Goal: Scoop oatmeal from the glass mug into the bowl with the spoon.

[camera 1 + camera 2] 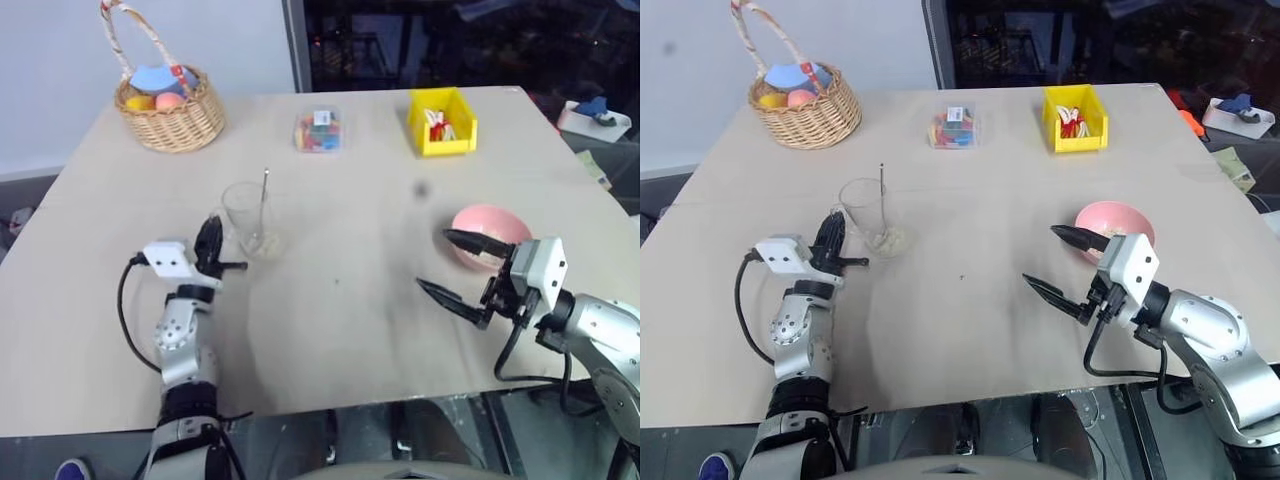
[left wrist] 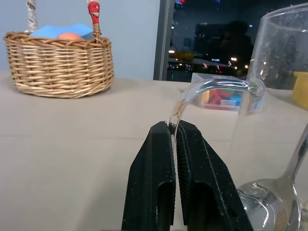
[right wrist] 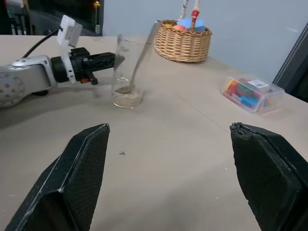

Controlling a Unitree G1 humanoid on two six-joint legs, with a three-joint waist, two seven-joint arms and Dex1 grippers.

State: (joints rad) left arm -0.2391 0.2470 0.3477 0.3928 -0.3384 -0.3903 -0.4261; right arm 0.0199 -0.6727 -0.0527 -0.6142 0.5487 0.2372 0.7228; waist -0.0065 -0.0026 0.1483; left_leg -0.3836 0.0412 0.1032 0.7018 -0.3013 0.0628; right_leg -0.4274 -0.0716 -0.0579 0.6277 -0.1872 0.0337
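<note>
The glass mug (image 1: 245, 212) stands left of the table's middle. A thin layer of oatmeal (image 3: 126, 99) lies at its bottom. The spoon (image 1: 264, 196) leans upright inside the mug, its handle rising above the rim. My left gripper (image 2: 174, 126) is shut on the mug's curved side handle (image 2: 207, 86), reaching it from the near left. The pink bowl (image 1: 497, 228) sits on the right side of the table. My right gripper (image 1: 432, 259) hovers open just in front of and left of the bowl, nothing between its fingers.
A wicker basket (image 1: 172, 110) with coloured items stands at the far left. A clear plastic box of colourful pieces (image 1: 318, 131) and a yellow bin (image 1: 442, 122) sit along the far edge. Bare tabletop (image 1: 350, 290) lies between mug and bowl.
</note>
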